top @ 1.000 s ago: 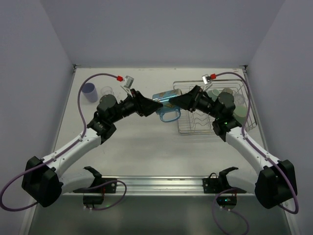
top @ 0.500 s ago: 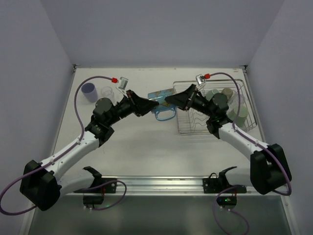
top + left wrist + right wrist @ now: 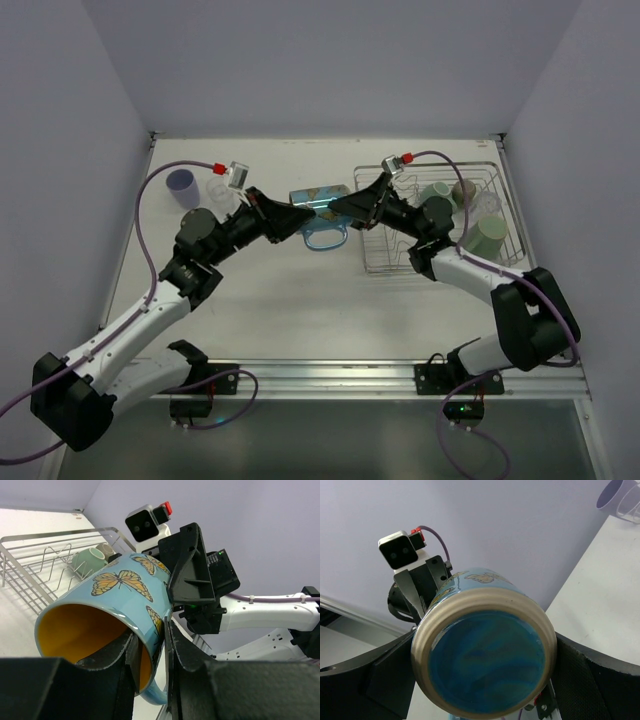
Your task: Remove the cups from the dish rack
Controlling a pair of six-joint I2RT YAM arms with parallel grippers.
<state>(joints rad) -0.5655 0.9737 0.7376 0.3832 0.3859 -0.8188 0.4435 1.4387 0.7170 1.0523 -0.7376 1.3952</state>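
I see the blue butterfly mug (image 3: 318,198) held off the counter (image 3: 270,295), at 9 o'clock of the dish rack (image 3: 388,268). My left gripper (image 3: 150,642) pinches its rim, and my right gripper (image 3: 485,662) is open around its base.

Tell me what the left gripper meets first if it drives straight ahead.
The blue mug, whose rim the left gripper clamps; just beyond, probably the right gripper at the mug's base.

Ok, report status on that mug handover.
Both at the butterfly mug: left hand pinching rim, right hand open round base. Mug airborne, outside the dish rack. No obstruction seen.
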